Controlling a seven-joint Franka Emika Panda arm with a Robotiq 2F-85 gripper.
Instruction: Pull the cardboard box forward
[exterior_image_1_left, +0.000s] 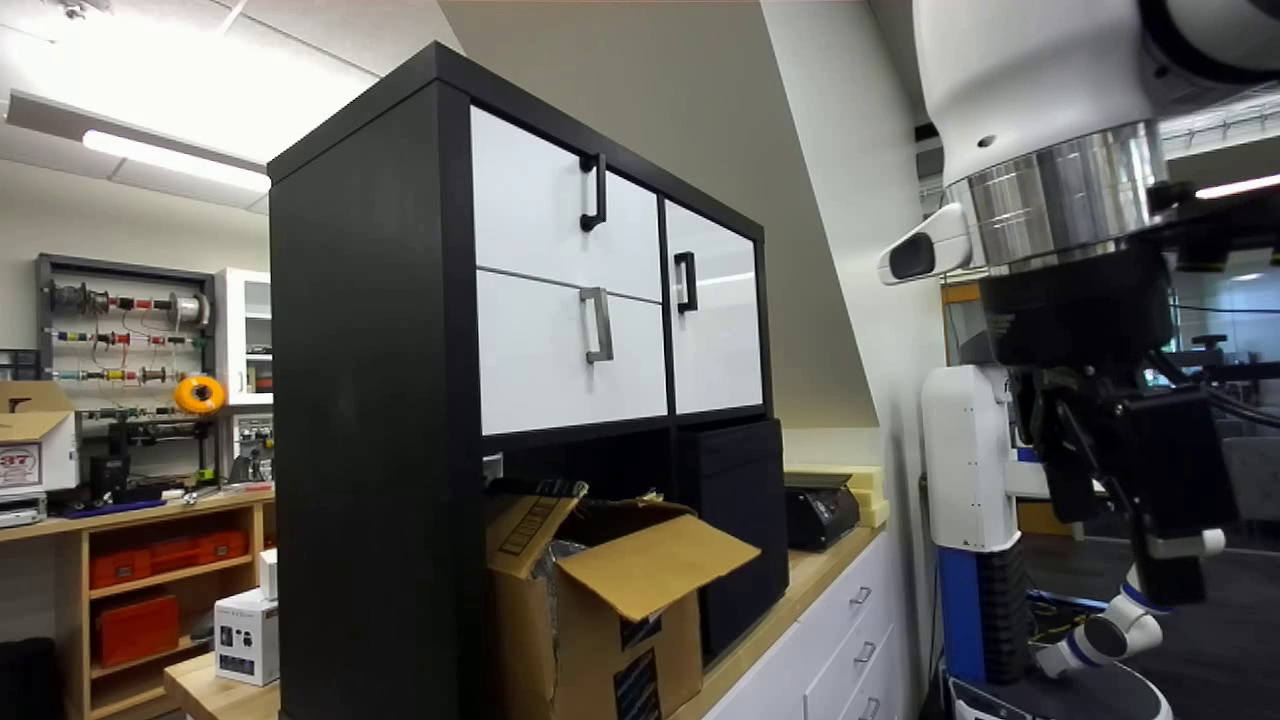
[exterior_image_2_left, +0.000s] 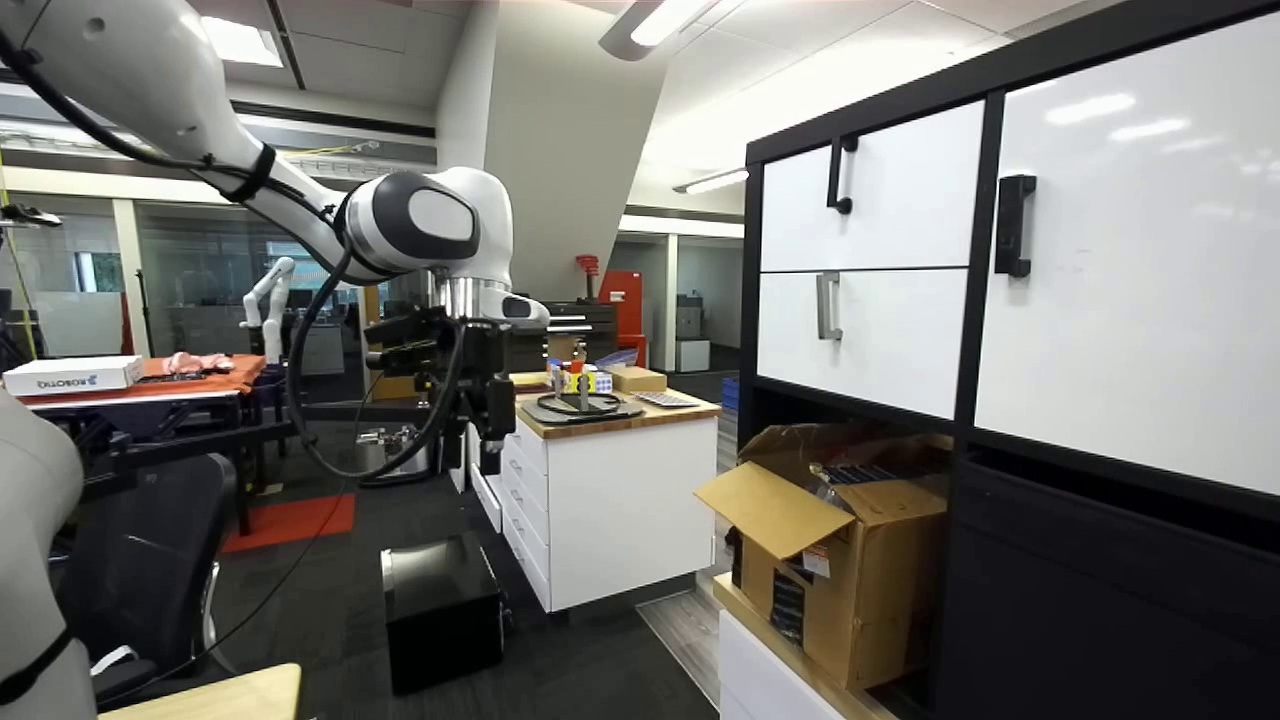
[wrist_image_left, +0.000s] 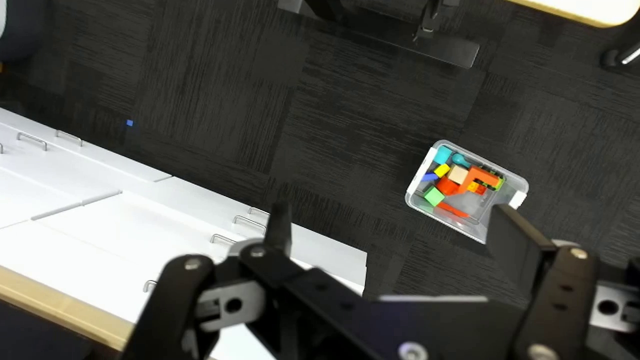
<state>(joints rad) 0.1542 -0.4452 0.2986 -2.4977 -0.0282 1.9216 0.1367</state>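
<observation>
The cardboard box (exterior_image_1_left: 625, 640) stands in the lower opening of the black cabinet (exterior_image_1_left: 360, 400). Its top is open. A loose flap sticks out over its front in both exterior views, where it also shows beside the dark bin (exterior_image_2_left: 880, 570). Its back part is hidden inside the cabinet. My gripper (exterior_image_1_left: 1120, 560) hangs pointing down, well apart from the box; it also shows in an exterior view (exterior_image_2_left: 490, 440). In the wrist view my gripper (wrist_image_left: 392, 215) has its fingers wide apart with nothing between them. The box is out of the wrist view.
A black fabric bin (exterior_image_1_left: 745, 540) fills the opening beside the box. White doors with handles (exterior_image_1_left: 598, 325) are above. The wooden counter edge (wrist_image_left: 65, 302) tops white drawers (wrist_image_left: 175, 230). A clear toy bin (wrist_image_left: 475, 220) and a black case (exterior_image_2_left: 440, 610) are on the floor.
</observation>
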